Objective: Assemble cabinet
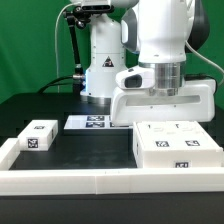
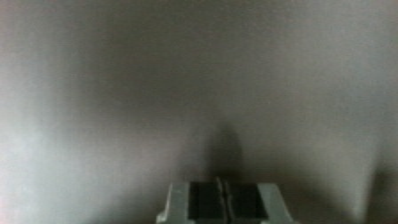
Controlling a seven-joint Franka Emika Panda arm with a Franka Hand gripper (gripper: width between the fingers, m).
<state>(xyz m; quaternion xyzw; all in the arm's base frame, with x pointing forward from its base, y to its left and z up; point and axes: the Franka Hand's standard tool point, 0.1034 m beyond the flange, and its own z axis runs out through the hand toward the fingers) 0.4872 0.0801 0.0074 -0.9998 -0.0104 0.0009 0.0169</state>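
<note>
The cabinet [image 1: 176, 148] is the big white box with tags, lying on the black table at the exterior view's right. My gripper [image 1: 166, 118] hangs straight down just behind the cabinet, low over the table, and the cabinet hides the fingertips. In the wrist view the gripper [image 2: 221, 200] shows its two fingers [image 2: 185, 204] drawn together with only a thin line between the pads and nothing visible held. A blurred pale grey surface very close below fills the rest of that view. A small white tagged block [image 1: 38, 134] lies at the exterior view's left.
The marker board [image 1: 95, 122] lies flat near the robot's base. A long white border rail [image 1: 90, 180] runs along the table's front and up the left side. A black stand [image 1: 75, 45] rises behind the base.
</note>
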